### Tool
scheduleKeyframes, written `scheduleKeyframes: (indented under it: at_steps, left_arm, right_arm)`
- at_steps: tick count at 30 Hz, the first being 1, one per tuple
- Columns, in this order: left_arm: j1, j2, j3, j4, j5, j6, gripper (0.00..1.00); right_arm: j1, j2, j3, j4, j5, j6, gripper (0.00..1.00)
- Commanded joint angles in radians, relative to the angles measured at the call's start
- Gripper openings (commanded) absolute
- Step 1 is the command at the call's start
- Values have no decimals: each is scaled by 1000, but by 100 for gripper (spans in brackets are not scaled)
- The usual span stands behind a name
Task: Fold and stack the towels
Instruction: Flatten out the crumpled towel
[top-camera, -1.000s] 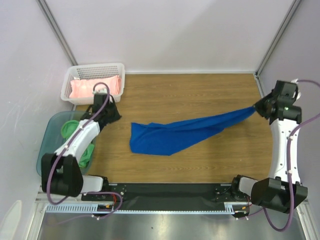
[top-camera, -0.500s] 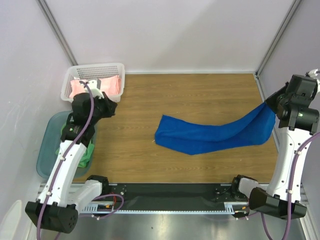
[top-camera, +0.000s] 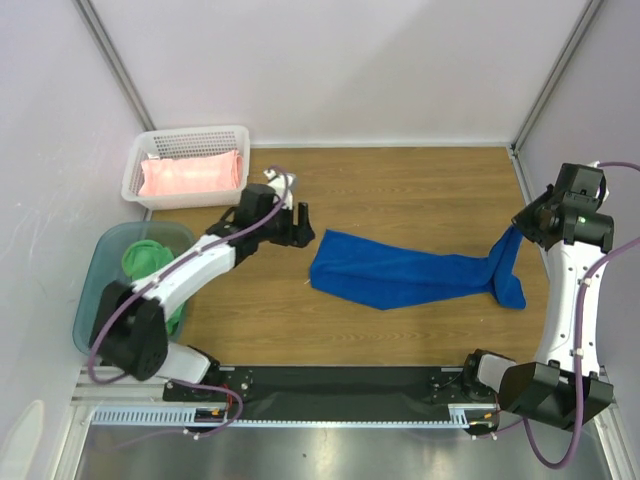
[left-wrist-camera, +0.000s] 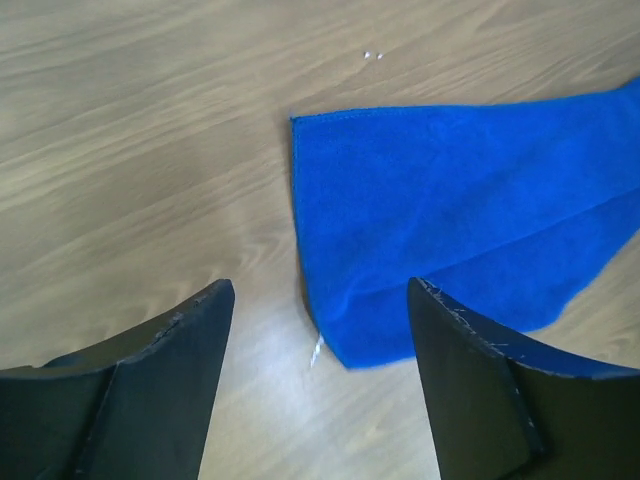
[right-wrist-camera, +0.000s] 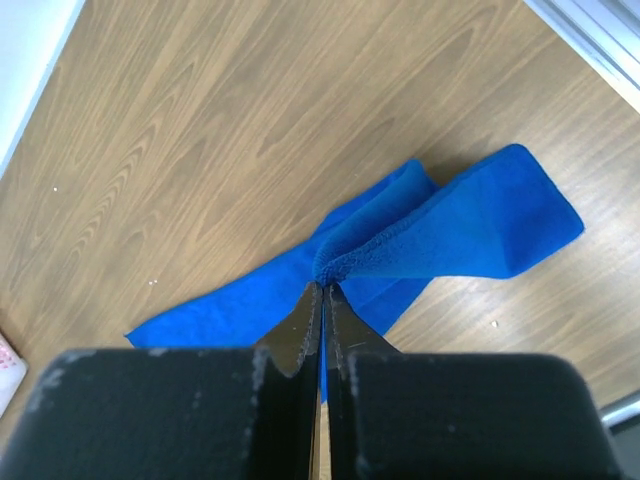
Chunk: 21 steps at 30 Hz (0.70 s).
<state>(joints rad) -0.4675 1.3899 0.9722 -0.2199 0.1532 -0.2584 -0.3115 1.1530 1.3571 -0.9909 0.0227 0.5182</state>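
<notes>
The blue towel (top-camera: 405, 275) lies stretched across the wooden table, its right end lifted and hanging. My right gripper (top-camera: 520, 226) is shut on that raised end; in the right wrist view the blue towel (right-wrist-camera: 450, 230) folds over my closed fingertips. My left gripper (top-camera: 300, 228) stands open just left of the towel's left end. In the left wrist view the blue towel (left-wrist-camera: 450, 210) has its near corner between my spread fingers (left-wrist-camera: 170, 370), untouched. A pink towel (top-camera: 192, 175) lies folded in the white basket (top-camera: 133, 175). A green towel (top-camera: 145, 258) sits bunched in the teal tub (top-camera: 100, 290).
The white basket stands at the table's back left corner, the teal tub in front of it off the table's left edge. Grey walls with metal rails (top-camera: 545, 80) close in the back and the sides. A black base rail (top-camera: 340, 385) runs along the near edge.
My left arm swung from the basket area to the towel's left end and its gripper opened. My right gripper stayed at about the same height, and the blue towel settled flatter on the table.
</notes>
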Motion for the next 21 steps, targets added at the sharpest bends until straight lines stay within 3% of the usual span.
scheduleKeyframes:
  at_steps: [1, 8, 21]
  left_arm:
    - [-14, 118, 68, 140, 3, 59, 77]
    - [-16, 351, 171, 269, 121, 70, 78]
    - [-25, 532, 214, 379, 161, 68, 77]
  right_arm:
    - [-9, 4, -9, 61, -43, -20, 0]
    - [-20, 5, -24, 77, -66, -23, 0]
    - [-44, 36, -3, 61, -92, -40, 0]
